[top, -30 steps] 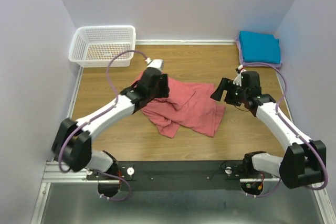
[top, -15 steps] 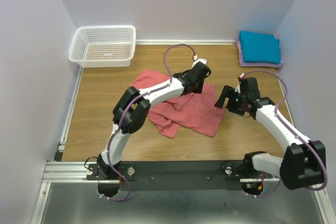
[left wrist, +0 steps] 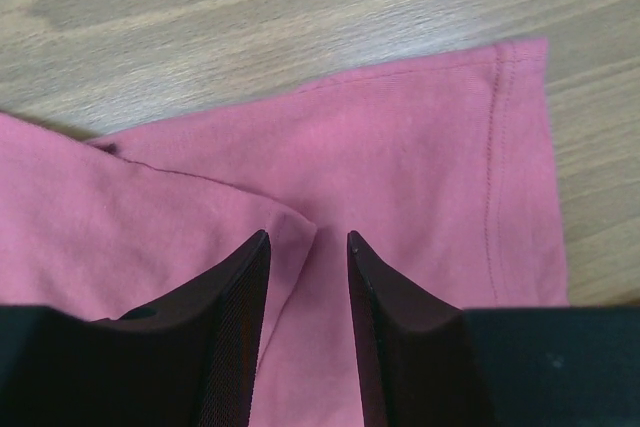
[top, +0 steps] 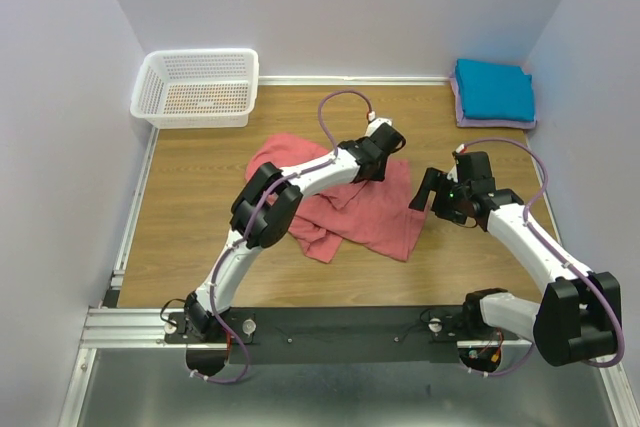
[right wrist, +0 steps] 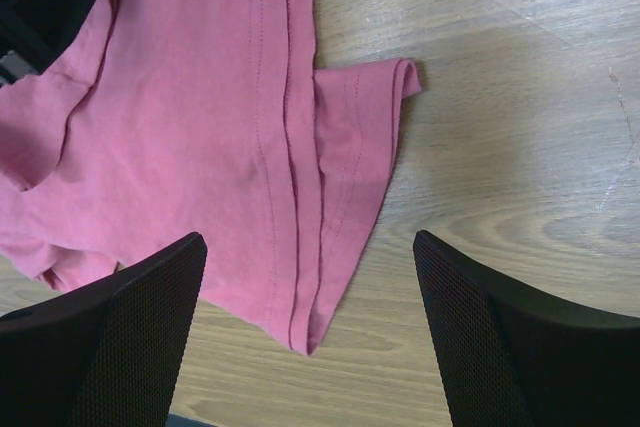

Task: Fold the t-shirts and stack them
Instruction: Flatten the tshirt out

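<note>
The salmon-pink t-shirt (top: pixel 350 212) lies crumpled and partly spread in the middle of the table. My left gripper (top: pixel 383 162) is low over its far right corner. In the left wrist view the fingers (left wrist: pixel 306 237) stand a little apart over a fold of the pink cloth (left wrist: pixel 400 147). My right gripper (top: pixel 425 190) is wide open just off the shirt's right edge. The right wrist view shows it (right wrist: pixel 310 237) above a layered hem and sleeve (right wrist: pixel 180 127). The teal-blue t-shirt (top: pixel 493 90) lies folded at the back right on the pale lavender one (top: pixel 458 107).
A white lattice basket (top: pixel 197 87) stands at the back left corner. Walls close the table at the back and both sides. Bare wood shows to the left of the shirt and in front of it.
My left arm has swung from the shirt's left side across to its far right corner and settled lower there. My right gripper has shifted slightly toward the near side.
</note>
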`<move>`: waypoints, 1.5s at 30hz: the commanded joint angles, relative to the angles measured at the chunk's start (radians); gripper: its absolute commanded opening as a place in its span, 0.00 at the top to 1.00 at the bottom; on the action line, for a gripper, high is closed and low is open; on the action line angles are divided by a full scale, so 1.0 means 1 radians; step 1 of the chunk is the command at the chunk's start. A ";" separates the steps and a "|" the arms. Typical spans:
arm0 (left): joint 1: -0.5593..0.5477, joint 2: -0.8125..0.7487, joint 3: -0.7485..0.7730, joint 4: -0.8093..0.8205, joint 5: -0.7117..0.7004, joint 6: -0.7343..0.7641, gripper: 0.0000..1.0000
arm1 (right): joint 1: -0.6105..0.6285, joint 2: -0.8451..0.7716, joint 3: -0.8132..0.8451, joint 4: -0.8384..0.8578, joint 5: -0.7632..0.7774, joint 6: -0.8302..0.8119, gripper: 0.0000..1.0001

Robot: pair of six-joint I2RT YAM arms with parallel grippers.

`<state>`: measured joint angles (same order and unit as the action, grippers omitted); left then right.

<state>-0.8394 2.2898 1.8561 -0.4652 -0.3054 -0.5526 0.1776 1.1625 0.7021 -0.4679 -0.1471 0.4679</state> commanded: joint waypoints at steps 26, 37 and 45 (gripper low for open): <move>0.008 -0.142 -0.090 0.003 -0.195 -0.056 1.00 | 0.005 -0.001 0.019 -0.023 -0.009 -0.032 0.09; 0.173 -0.676 -0.533 0.011 -0.143 -0.053 1.00 | 0.007 0.198 0.190 0.020 0.063 -0.046 0.17; 0.358 -0.943 -0.722 0.013 -0.121 0.020 1.00 | 0.007 0.468 0.393 0.055 0.141 -0.153 0.47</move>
<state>-0.5224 1.4094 1.1858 -0.4526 -0.4332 -0.5774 0.1776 1.5455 1.0218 -0.4374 -0.0772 0.3813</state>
